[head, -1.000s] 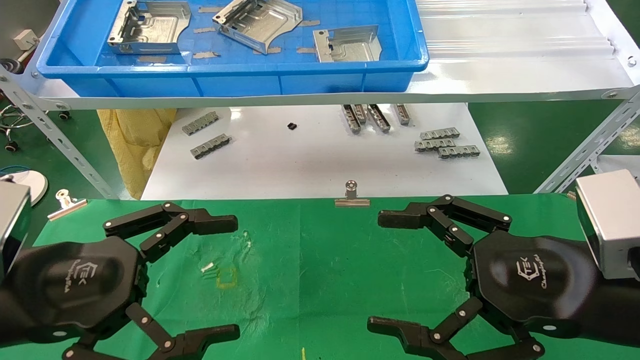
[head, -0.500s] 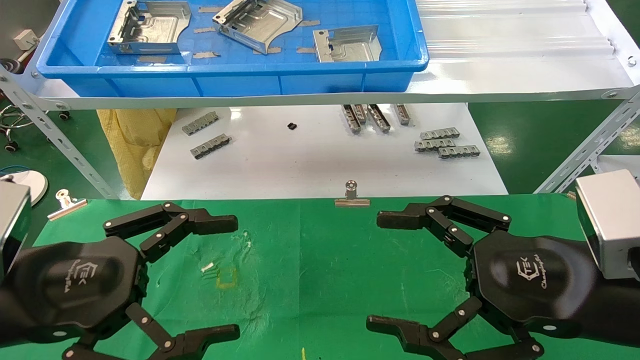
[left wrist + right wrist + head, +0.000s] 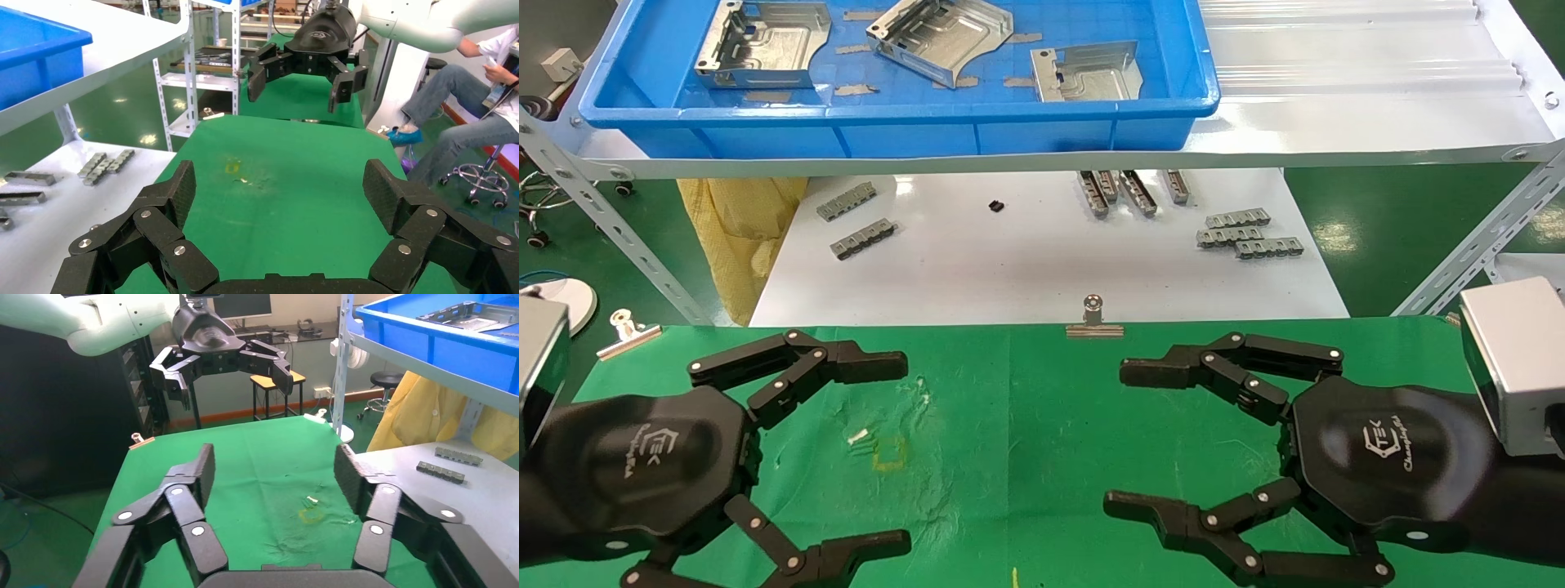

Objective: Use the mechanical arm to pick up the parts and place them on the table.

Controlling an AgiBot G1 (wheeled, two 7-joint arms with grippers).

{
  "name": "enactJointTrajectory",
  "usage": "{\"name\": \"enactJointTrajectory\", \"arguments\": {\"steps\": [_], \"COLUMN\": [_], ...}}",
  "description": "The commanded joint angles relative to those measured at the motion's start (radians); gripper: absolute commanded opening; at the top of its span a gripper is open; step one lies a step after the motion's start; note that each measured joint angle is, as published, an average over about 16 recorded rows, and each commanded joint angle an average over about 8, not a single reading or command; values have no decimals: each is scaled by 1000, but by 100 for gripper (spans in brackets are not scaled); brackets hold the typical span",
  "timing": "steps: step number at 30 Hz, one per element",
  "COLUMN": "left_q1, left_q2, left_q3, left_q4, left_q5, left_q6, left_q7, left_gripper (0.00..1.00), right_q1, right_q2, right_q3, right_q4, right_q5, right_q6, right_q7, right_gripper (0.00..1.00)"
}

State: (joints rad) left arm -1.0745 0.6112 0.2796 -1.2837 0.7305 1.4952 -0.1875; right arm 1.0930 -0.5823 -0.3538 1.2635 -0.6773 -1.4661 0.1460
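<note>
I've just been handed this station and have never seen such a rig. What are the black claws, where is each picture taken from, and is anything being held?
The claws are the robot's two grippers, black multi-link fingers on silver-white arms. The head view looks down from the robot's head: left gripper on the left, right gripper on the right, both open and empty above the green cloth table. Each wrist view looks out between one arm's own fingers, with the other gripper farther off. The silver-grey stamped metal plates, three of them, lie in the blue plastic tray on the raised shelf. Small grey notched bars lie on the glossy white board below. Nothing has been picked up.
</note>
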Motion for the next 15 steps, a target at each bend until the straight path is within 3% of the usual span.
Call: {"name": "enactJointTrajectory", "arguments": {"steps": [1,15], "left_q1": [0,0], "left_q2": [0,0], "left_q3": [0,0], "left_q4": [0,0], "left_q5": [0,0], "left_q6": [0,0], "left_q7": [0,0], "left_gripper": [100,100], "right_q1": [0,0], "right_q2": [0,0], "right_q3": [0,0], "right_q4": [0,0], "right_q5": [0,0], "right_q6": [0,0], "right_q7": [0,0], "right_gripper": [0,0]}}
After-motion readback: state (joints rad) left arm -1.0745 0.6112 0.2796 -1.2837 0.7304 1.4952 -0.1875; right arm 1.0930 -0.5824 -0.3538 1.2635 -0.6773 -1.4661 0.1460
